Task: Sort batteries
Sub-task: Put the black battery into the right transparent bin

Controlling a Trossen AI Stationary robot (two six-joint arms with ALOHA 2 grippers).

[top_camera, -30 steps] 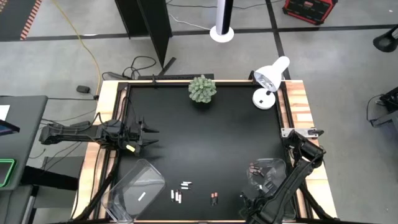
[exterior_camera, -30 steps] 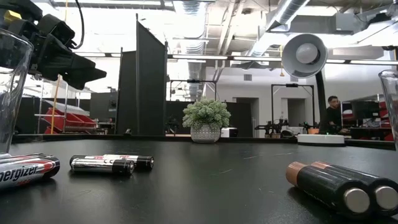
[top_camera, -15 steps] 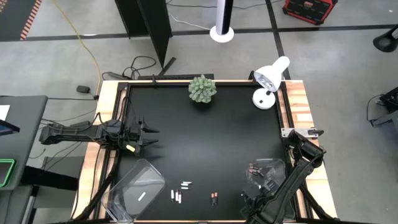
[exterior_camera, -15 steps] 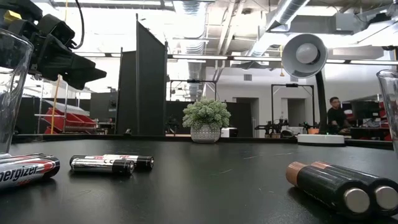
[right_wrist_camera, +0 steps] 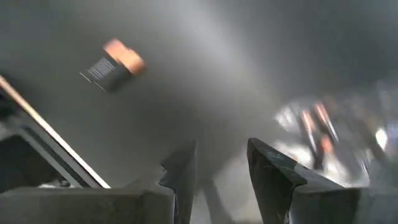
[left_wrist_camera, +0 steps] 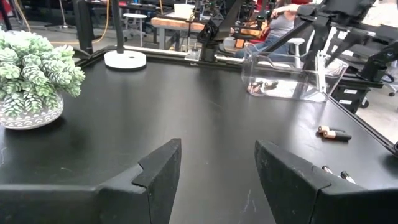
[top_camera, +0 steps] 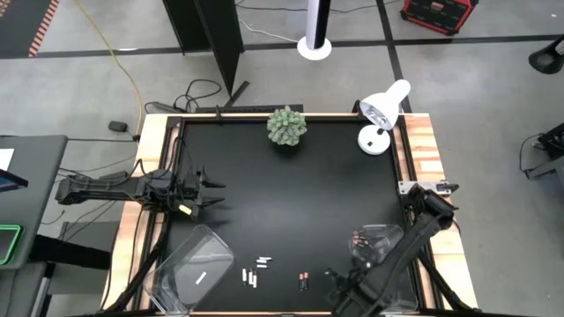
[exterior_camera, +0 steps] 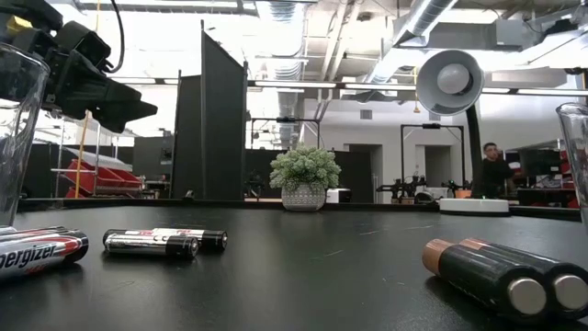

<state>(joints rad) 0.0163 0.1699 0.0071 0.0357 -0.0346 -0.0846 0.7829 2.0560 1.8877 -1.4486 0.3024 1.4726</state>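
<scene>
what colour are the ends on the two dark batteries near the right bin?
Copper-orange ends on black bodies. The pair of dark batteries shows best in the low view.

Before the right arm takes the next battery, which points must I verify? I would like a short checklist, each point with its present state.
1. right gripper empty, fingers apart: ok.
2. Next target free: the dark copper-ended pair lies in the open on the table, nothing on it: ok.
3. right bin holds only dark copper-ended cells: cannot tell; a few show inside, not all clearly.
4. left gripper parked open at the table's left edge, away from the batteries: ok.
5. White cells apart from the dark pair: ok.
6. left bin upright: not ok, it looks tilted.
</scene>
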